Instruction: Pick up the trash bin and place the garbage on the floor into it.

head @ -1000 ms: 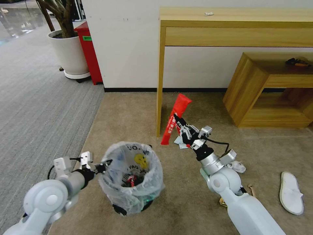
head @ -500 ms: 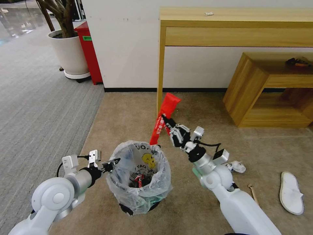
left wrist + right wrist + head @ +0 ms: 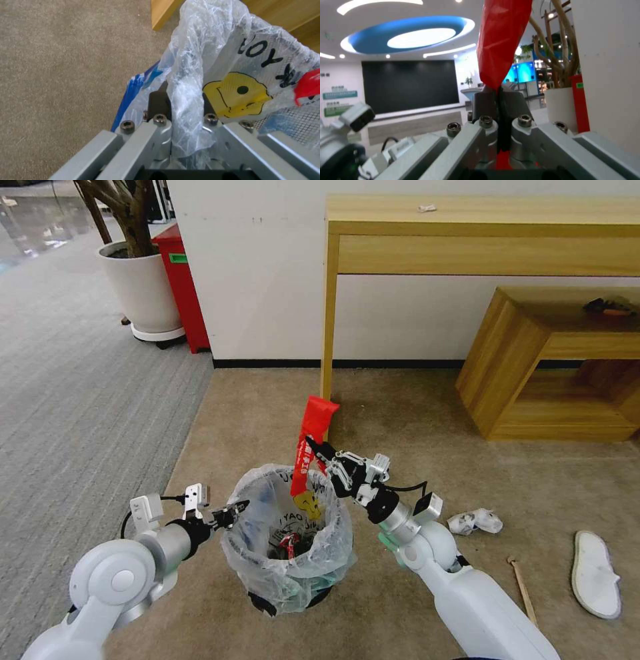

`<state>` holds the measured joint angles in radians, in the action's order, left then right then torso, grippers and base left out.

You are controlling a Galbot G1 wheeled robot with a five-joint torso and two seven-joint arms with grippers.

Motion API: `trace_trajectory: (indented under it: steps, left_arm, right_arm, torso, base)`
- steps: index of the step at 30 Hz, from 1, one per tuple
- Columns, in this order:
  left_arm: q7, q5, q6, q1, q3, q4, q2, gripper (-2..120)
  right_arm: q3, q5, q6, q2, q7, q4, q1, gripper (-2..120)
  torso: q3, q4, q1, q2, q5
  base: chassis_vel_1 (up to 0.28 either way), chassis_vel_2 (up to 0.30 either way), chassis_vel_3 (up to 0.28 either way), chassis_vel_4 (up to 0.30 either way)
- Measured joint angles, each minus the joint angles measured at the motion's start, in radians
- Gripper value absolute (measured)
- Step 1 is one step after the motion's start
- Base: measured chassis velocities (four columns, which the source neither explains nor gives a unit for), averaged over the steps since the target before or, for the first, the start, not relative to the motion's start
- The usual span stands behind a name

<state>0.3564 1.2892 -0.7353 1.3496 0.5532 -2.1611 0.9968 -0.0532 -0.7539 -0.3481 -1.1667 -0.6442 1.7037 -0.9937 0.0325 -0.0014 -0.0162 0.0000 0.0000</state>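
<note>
The trash bin (image 3: 287, 553) is lined with a crinkly white bag bearing a yellow cartoon face (image 3: 238, 93). My left gripper (image 3: 239, 509) is shut on the bag's rim (image 3: 186, 100) at the bin's left side and holds the bin just above the beige floor (image 3: 400, 400). A long red wrapper (image 3: 308, 443) is pinched in my shut right gripper (image 3: 313, 447). The wrapper (image 3: 501, 42) hangs over the bin's far rim, its lower end over the opening. More garbage lies on the floor: crumpled white paper (image 3: 475, 521), a wooden stick (image 3: 523, 588) and a white slipper (image 3: 595, 573).
A tall wooden desk (image 3: 480, 233) stands against the wall, its leg (image 3: 327, 333) just behind the bin. A low wooden shelf (image 3: 553, 360) sits to the right. Grey ribbed carpet (image 3: 80, 393), a potted plant (image 3: 137, 280) and a red box (image 3: 179, 280) lie to the left.
My right gripper has carried the red wrapper left and nearer, from beside the desk leg to over the bin's rim. The left gripper and bin have shifted slightly right.
</note>
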Motion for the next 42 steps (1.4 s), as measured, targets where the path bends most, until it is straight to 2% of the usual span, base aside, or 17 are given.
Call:
trace_trajectory:
  steps: [10,13,15,16,20,21,24,25,28,29,32,33,36,42]
  left_arm:
    - [-0.004,0.001,0.000,0.007,0.012,-0.006,-0.006,3]
    - [-0.005,0.001,0.000,0.010,0.014,-0.009,-0.007,3]
    - [-0.005,0.001,0.000,0.014,0.016,-0.013,-0.008,3]
    - [-0.005,0.001,0.000,0.014,0.016,-0.013,-0.008,3]
    - [-0.007,0.002,0.000,0.016,0.020,-0.018,-0.010,3]
    - [-0.007,0.002,0.000,0.016,0.020,-0.018,-0.010,3]
    - [-0.008,0.003,0.000,0.018,0.023,-0.020,-0.010,3]
    - [-0.008,0.003,0.000,0.018,0.023,-0.020,-0.010,3]
    - [-0.008,0.004,0.000,0.019,0.022,-0.022,-0.008,3]
    - [-0.008,0.004,0.000,0.019,0.022,-0.022,-0.008,3]
    - [-0.009,0.004,0.000,0.019,0.020,-0.023,-0.006,3]
    - [-0.009,0.004,0.000,0.019,0.020,-0.023,-0.006,3]
    - [-0.009,0.003,0.000,0.018,0.018,-0.023,-0.006,3]
    - [-0.009,0.002,0.000,0.018,0.020,-0.021,-0.004,3]
  right_arm:
    - [0.002,0.011,0.008,0.009,-0.009,0.005,-0.016,1]
    - [0.002,0.011,0.013,0.011,-0.010,0.009,-0.019,10]
    - [0.002,0.010,0.015,0.012,-0.010,0.011,-0.021,21]
    - [0.002,0.010,0.015,0.012,-0.010,0.011,-0.021,21]
    - [0.002,0.007,0.018,0.012,-0.011,0.012,-0.023,39]
    - [0.002,0.007,0.018,0.012,-0.011,0.012,-0.023,39]
    - [0.001,0.006,0.020,0.012,-0.011,0.014,-0.024,52]
    - [0.001,0.006,0.020,0.012,-0.011,0.014,-0.024,52]
    - [-0.002,0.004,0.021,0.011,-0.013,0.016,-0.027,67]
    - [-0.002,0.004,0.021,0.011,-0.013,0.016,-0.027,67]
    - [-0.006,0.003,0.021,0.012,-0.015,0.016,-0.031,82]
    - [-0.006,0.003,0.021,0.012,-0.015,0.016,-0.031,82]
    - [-0.010,0.002,0.021,0.013,-0.016,0.017,-0.033,96]
    - [-0.016,0.000,0.023,0.015,-0.009,0.022,-0.034,100]
  torso:
    - [0.000,0.0000,0.000,0.000,0.0000]
    - [0.000,0.0000,0.000,0.000,0.0000]
    - [0.000,0.0000,0.000,0.000,0.0000]
    - [0.000,0.0000,0.000,0.000,0.0000]
    - [0.000,0.0000,0.000,0.000,0.0000]
    - [0.000,0.0000,0.000,0.000,0.0000]
    - [0.000,0.0000,0.000,0.000,0.0000]
    - [0.000,0.0000,0.000,0.000,0.0000]
    - [0.000,0.0000,0.000,0.000,0.0000]
    - [0.000,0.0000,0.000,0.000,0.0000]
    - [0.000,0.0000,0.000,0.000,0.0000]
    - [0.000,0.0000,0.000,0.000,0.0000]
    - [0.000,0.0000,0.000,0.000,0.0000]
    - [0.000,0.0000,0.000,0.000,0.0000]
  base:
    - [0.000,0.000,0.000,0.000]
    - [0.000,0.000,0.000,0.000]
    - [0.000,0.000,0.000,0.000]
    - [0.000,0.000,0.000,0.000]
    - [0.000,0.000,0.000,0.000]
    - [0.000,0.000,0.000,0.000]
    - [0.000,0.000,0.000,0.000]
    - [0.000,0.000,0.000,0.000]
    - [0.000,0.000,0.000,0.000]
    - [0.000,0.000,0.000,0.000]
    - [0.000,0.000,0.000,0.000]
    - [0.000,0.000,0.000,0.000]
    - [0.000,0.000,0.000,0.000]
    - [0.000,0.000,0.000,0.000]
